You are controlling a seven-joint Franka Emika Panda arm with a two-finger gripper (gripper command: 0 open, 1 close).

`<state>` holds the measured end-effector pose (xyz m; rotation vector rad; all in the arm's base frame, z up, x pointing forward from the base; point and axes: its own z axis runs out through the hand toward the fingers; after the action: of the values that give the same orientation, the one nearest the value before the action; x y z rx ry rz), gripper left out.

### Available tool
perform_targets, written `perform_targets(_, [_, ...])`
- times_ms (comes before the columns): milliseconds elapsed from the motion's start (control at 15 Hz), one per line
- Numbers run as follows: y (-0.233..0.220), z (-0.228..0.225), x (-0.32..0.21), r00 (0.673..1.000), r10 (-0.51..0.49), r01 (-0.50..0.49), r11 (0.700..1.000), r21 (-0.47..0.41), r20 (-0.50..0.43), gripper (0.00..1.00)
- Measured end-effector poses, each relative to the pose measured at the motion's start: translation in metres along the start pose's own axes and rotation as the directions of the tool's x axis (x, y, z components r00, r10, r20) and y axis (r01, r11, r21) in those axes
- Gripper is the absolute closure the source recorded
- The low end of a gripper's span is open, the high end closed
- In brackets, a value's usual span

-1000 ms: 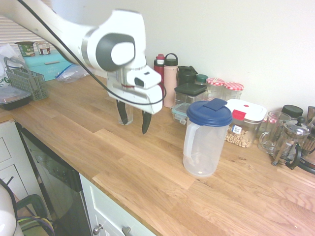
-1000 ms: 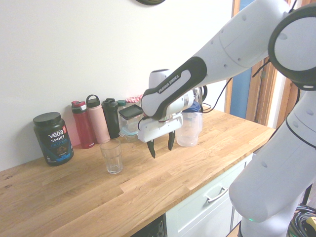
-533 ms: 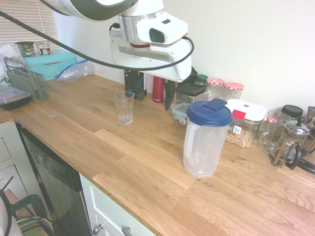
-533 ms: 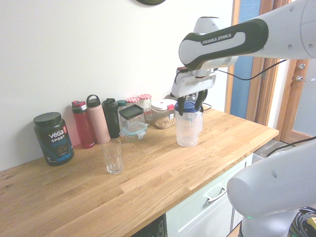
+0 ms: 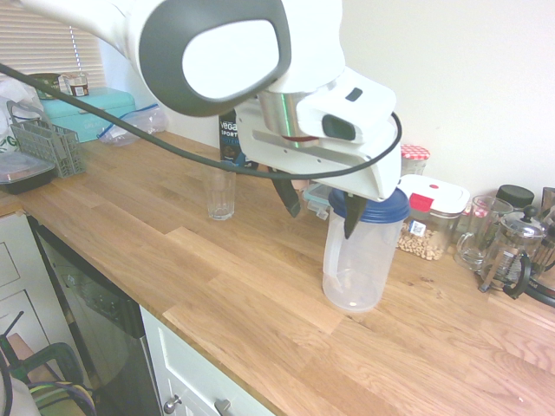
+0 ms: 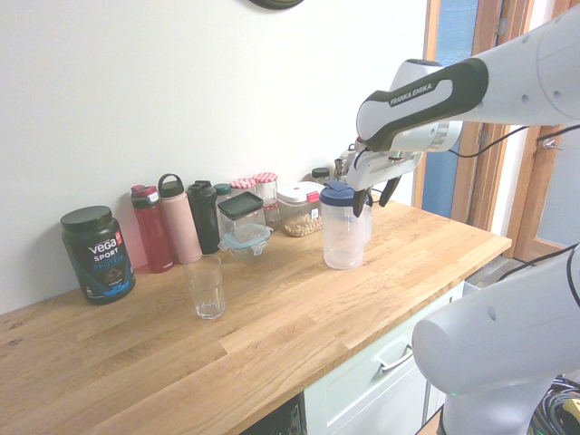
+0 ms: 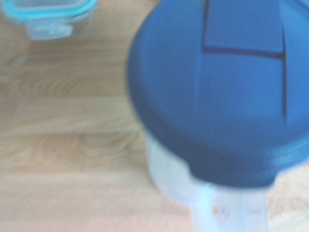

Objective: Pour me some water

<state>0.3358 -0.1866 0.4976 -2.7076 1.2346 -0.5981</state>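
A translucent plastic pitcher (image 5: 357, 264) with a blue lid (image 5: 386, 206) stands on the wooden counter (image 5: 260, 295); the second exterior view shows the pitcher (image 6: 343, 237) too. Its lid (image 7: 217, 87) and handle (image 7: 227, 212) fill the wrist view. I cannot make out any water through the plastic. My gripper (image 5: 318, 208) hangs open at lid height on the pitcher's handle side, holding nothing; from the other side the gripper (image 6: 372, 198) shows just beside the lid. An empty clear glass (image 5: 222, 195) stands apart on the counter, and the glass (image 6: 205, 285) is well away from the pitcher.
Along the wall stand a protein tub (image 6: 98, 253), three drink bottles (image 6: 178, 217), jars (image 6: 265, 188) and food containers (image 5: 434, 212). A teal-rimmed container (image 7: 48, 14) sits close behind the pitcher. A French press (image 5: 512, 247) and a glass mug (image 5: 475, 234) stand at the right.
The arm has left the glass, swung up and across the counter, and come down by the pitcher's lid. The fingers stay open. Glass and pitcher have not moved.
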Motion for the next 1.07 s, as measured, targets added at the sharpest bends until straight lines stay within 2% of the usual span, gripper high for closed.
perform_targets(133, [-0.003,0.018,0.009,1.000,0.013,-0.013,1.000,-0.007,-0.010,0.00])
perform_targets(200, [-0.005,0.026,0.012,1.000,0.019,-0.019,1.000,-0.013,-0.009,1.00])
perform_targets(533, [-0.012,0.047,0.024,0.999,0.042,-0.041,0.999,-0.024,0.009,1.00])
perform_targets(1067, [-0.013,0.049,0.025,0.998,0.053,-0.053,0.998,-0.019,0.016,1.00])
